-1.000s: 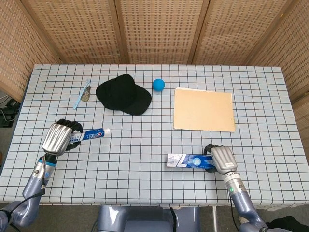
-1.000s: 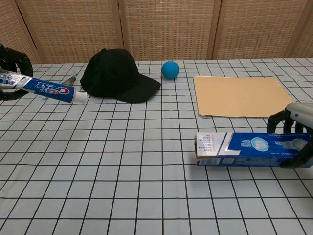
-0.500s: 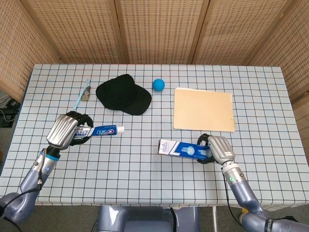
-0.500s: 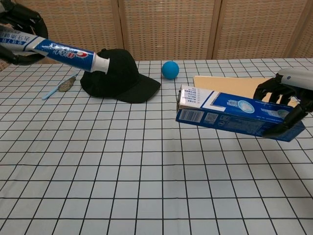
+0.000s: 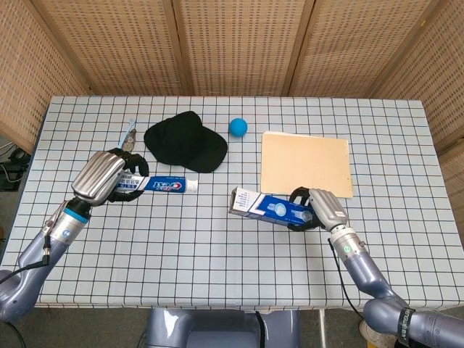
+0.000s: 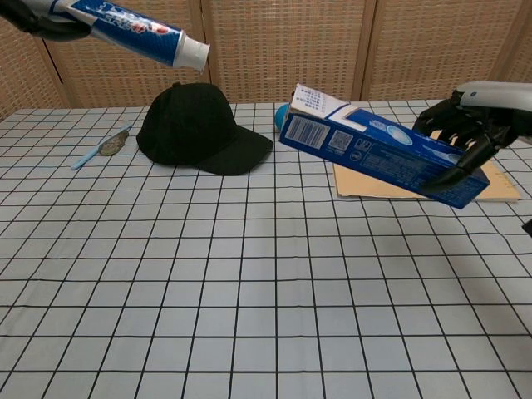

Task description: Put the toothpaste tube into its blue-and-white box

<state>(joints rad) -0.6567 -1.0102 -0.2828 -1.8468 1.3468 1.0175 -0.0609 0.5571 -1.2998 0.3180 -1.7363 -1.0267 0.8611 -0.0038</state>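
Blue-and-white box (image 6: 378, 151) hangs above the checked table (image 5: 217, 246), gripped at its far end by the right hand (image 5: 319, 210), its open flap end tilted up toward the left. The left hand (image 5: 109, 176) grips the toothpaste tube (image 5: 168, 185) in the air, white cap pointing at the box, well apart from it.
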